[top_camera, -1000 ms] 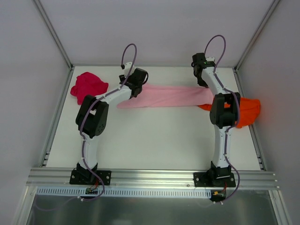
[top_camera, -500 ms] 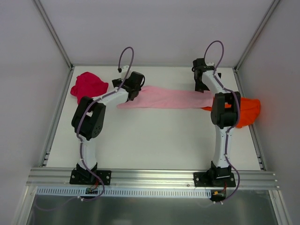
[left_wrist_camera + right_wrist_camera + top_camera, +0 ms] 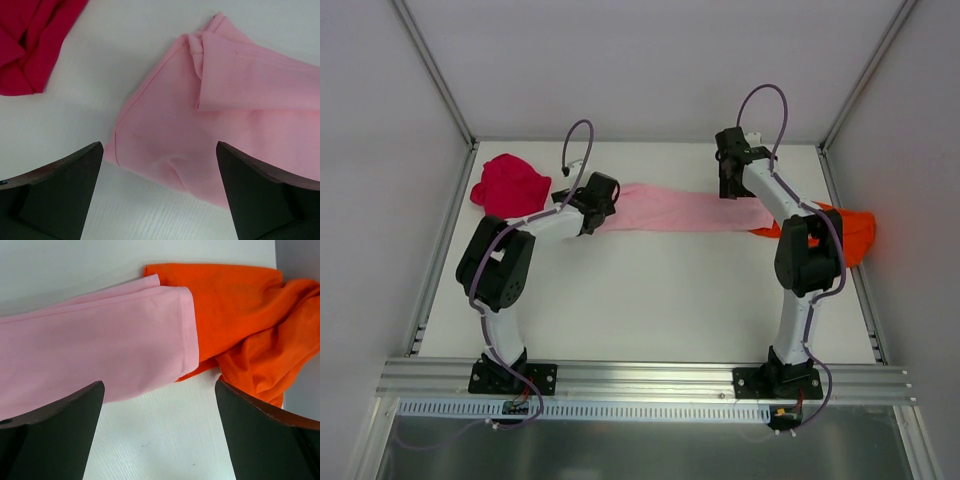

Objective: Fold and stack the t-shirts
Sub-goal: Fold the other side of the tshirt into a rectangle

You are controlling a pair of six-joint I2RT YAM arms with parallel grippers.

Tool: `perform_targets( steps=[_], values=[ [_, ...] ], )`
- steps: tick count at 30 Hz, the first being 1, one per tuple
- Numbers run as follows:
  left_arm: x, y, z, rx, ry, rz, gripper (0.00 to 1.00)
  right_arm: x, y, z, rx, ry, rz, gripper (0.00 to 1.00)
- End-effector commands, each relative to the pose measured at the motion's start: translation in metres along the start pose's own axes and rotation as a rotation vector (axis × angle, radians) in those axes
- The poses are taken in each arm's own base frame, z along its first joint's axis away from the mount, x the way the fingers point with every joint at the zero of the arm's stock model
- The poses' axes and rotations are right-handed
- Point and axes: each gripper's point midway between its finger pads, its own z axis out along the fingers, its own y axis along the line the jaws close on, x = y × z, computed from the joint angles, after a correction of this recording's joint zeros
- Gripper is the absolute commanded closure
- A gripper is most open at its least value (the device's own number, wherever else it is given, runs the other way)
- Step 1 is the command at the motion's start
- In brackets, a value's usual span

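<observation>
The light pink t-shirt [image 3: 685,210] lies as a long narrow folded band across the far part of the table. My left gripper [image 3: 592,200] hovers open and empty over its left end [image 3: 240,115]. My right gripper [image 3: 728,178] hovers open and empty near its right end [image 3: 100,355], which overlaps the orange shirt. The crimson-red t-shirt [image 3: 510,185] lies crumpled at the far left and shows at the upper left of the left wrist view [image 3: 30,40]. The bright orange t-shirt [image 3: 845,235] lies crumpled at the right [image 3: 240,315].
The white table [image 3: 640,290] is boxed in by grey walls on the left, the back and the right. A metal rail [image 3: 640,375] runs along the near edge, where the arm bases stand.
Both arms have drawn back toward the near edge. The left gripper came nearer along the pink shirt's left end. The right gripper moved left, away from the orange shirt. The pink band lies flatter.
</observation>
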Motion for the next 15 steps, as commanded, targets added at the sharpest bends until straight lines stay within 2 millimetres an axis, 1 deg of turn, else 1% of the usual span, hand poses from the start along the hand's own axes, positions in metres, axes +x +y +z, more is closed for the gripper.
perform_targets(
  steps=[1,4,5,7,9,12,15],
  values=[
    [-0.013,-0.004,-0.015,0.053,-0.023,-0.068,0.01,-0.004,-0.011,-0.016,-0.028,-0.030,0.050,0.01],
    [-0.008,-0.007,-0.015,0.079,-0.008,-0.079,0.01,0.006,-0.007,-0.017,-0.033,-0.020,0.069,0.02],
    [-0.008,-0.007,-0.015,0.076,-0.012,-0.082,0.01,0.004,-0.006,-0.022,-0.037,-0.035,0.071,0.02],
    [-0.005,-0.004,-0.011,0.059,-0.011,-0.079,0.01,0.006,-0.003,-0.024,-0.047,-0.046,0.073,0.02],
    [-0.008,-0.003,-0.009,0.050,-0.008,-0.080,0.01,0.005,-0.002,-0.027,-0.053,-0.051,0.077,0.02],
    [-0.013,0.000,-0.011,0.038,-0.019,-0.083,0.01,0.003,0.002,-0.033,-0.075,-0.060,0.076,0.01],
    [-0.017,0.009,-0.010,0.028,-0.020,-0.096,0.01,0.004,0.002,-0.037,-0.075,-0.064,0.066,0.01]
  ],
)
